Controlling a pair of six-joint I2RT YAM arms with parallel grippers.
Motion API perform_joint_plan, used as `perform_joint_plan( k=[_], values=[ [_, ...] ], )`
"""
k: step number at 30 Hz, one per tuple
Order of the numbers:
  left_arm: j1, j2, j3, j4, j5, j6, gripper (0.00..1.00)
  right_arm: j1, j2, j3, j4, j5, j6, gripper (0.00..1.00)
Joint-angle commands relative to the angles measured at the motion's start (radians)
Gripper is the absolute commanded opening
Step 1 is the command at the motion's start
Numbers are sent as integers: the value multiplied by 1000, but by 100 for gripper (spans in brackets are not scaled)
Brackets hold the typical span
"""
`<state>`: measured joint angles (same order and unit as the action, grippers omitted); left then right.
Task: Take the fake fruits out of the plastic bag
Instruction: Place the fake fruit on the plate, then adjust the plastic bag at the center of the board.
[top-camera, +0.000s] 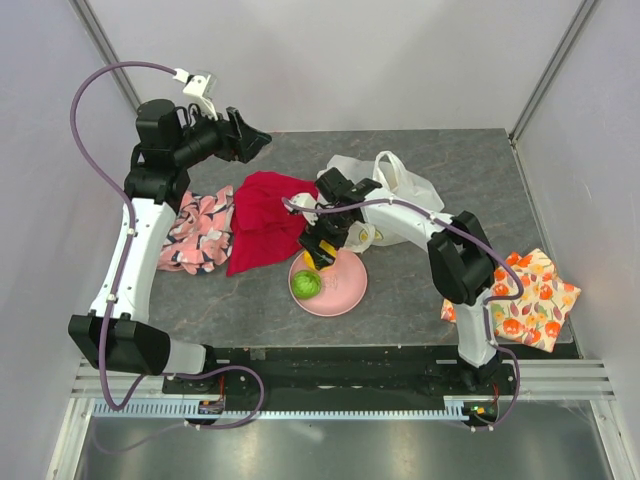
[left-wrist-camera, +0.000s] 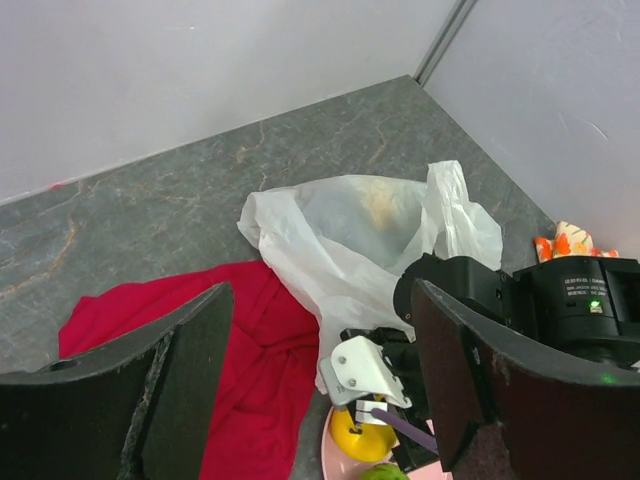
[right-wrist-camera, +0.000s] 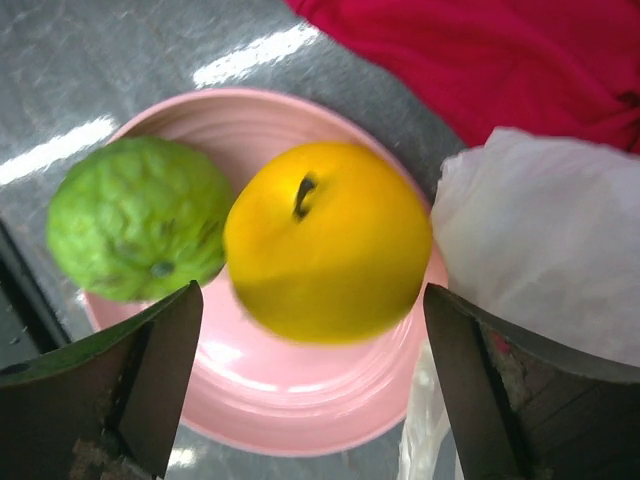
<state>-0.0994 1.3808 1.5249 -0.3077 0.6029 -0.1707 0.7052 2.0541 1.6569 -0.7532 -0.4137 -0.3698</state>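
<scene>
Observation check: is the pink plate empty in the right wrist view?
No, a green fruit lies on the pink plate, a yellow fruit beside it.

One green lime (right-wrist-camera: 135, 232) and one yellow-orange citrus (right-wrist-camera: 328, 240) made two fruits, both at the single pink plate (top-camera: 345, 290). One plastic bag (top-camera: 400, 185) lay just behind the plate. There were three cloths on the bench (top-camera: 420, 290): one red cloth (top-camera: 262, 220) beside the plate's left, one pink floral cloth (top-camera: 197, 232) farther left, and one orange printed cloth (top-camera: 535, 295) well to its right. There were two end effectors: the right end effector (top-camera: 318, 255) above the plate and the left end effector (top-camera: 250, 138) far behind-left of it.
</scene>
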Motion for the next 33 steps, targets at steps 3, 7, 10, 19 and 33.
perform_joint_plan(
  k=[3, 7, 10, 19, 33],
  values=[
    [6, 12, 4, 19, 28, 34, 81, -16, -241, 168, -254, -91, -29, 98],
    [6, 23, 9, -7, 12, 43, 81, -71, -388, 297, -382, -68, -11, 98],
    [6, 30, -11, -7, 82, 45, 81, -128, -452, 245, -362, 39, 5, 98],
    [-327, 64, -178, -131, 135, 278, 84, -205, -370, 124, -186, 346, 131, 98],
    [-514, 99, -368, 16, 29, 402, 86, -248, -276, 126, -181, 380, 167, 68]
  ],
)
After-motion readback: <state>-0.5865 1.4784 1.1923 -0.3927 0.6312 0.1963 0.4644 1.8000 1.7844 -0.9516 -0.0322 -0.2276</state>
